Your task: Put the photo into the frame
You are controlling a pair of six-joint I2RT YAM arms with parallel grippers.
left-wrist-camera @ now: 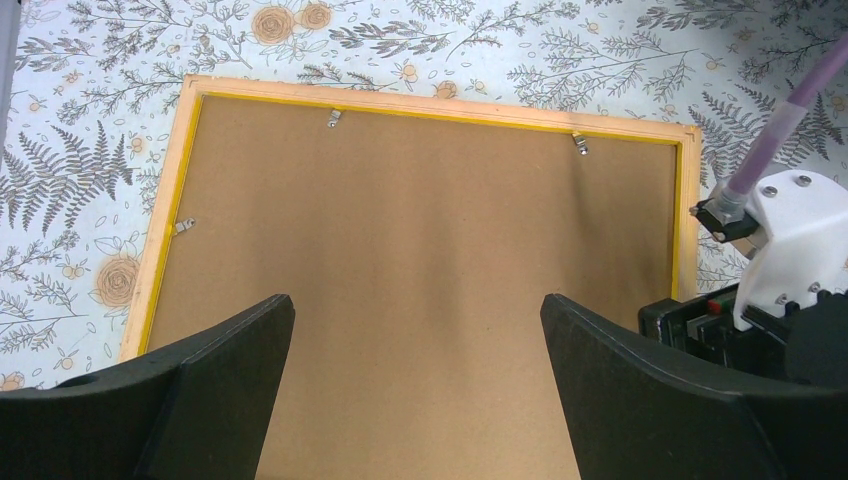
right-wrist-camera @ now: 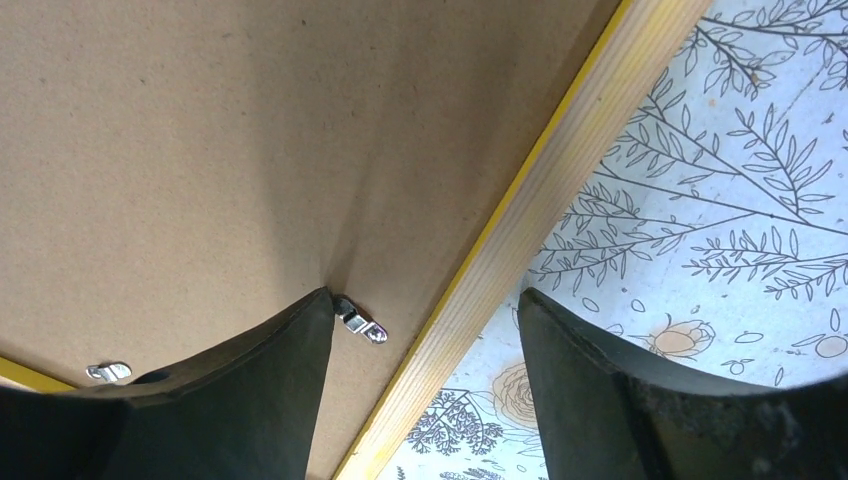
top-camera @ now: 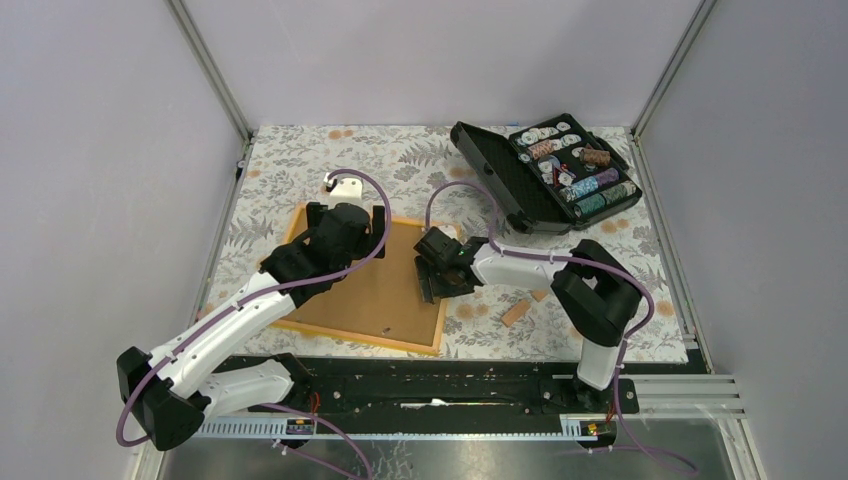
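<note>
The frame (top-camera: 385, 300) lies face down on the floral cloth, its brown board back up and its orange-yellow border around it. The photo is not in view. My left gripper (top-camera: 347, 222) is open and empty above the frame's far part. In the left wrist view (left-wrist-camera: 418, 305) its jaws stand wide over the bare board (left-wrist-camera: 430, 200). My right gripper (top-camera: 438, 285) is open at the frame's right edge. In the right wrist view (right-wrist-camera: 425, 300) it straddles the wooden border (right-wrist-camera: 540, 195). Its left finger (right-wrist-camera: 260, 370) touches a small metal clip (right-wrist-camera: 360, 322).
An open black case of chips (top-camera: 550, 170) stands at the back right. A small wooden piece (top-camera: 515, 313) lies on the cloth right of the frame. More metal clips (left-wrist-camera: 335, 118) sit along the frame's inner edge. Walls and posts close the sides and back.
</note>
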